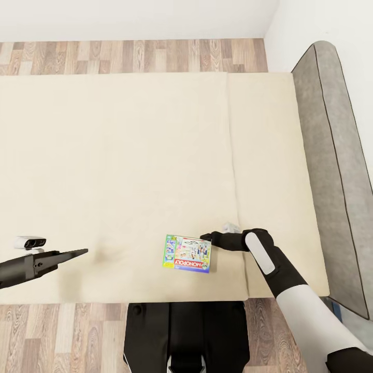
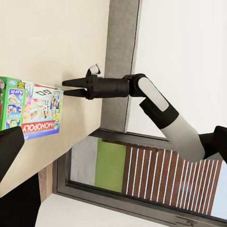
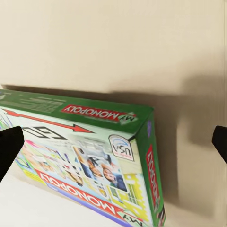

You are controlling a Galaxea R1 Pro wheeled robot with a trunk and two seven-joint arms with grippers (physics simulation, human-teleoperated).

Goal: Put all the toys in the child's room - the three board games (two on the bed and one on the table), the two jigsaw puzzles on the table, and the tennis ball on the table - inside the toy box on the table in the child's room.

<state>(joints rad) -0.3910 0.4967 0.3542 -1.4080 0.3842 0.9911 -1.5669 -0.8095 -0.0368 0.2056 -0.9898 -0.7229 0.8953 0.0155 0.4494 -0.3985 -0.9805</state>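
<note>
One board game, a white Monopoly box [image 1: 187,254] with a green border, lies flat on the beige mattress [image 1: 129,155] of the bed, near its front edge. My right gripper [image 1: 205,237] is open, its tips at the box's corner on the headboard side. Whether they touch it I cannot tell. In the left wrist view the right gripper [image 2: 63,87] points at the box [image 2: 30,109] edge. The right wrist view looks down on the box [image 3: 94,156], with one dark fingertip [image 3: 8,146] on each side. My left gripper [image 1: 83,253] hovers open over the mattress, well left of the box.
A grey padded headboard [image 1: 336,155] runs along the bed's right side. Wood-plank floor [image 1: 129,54] shows beyond the bed and in front of it, beside my dark base [image 1: 186,336]. White walls close the far side.
</note>
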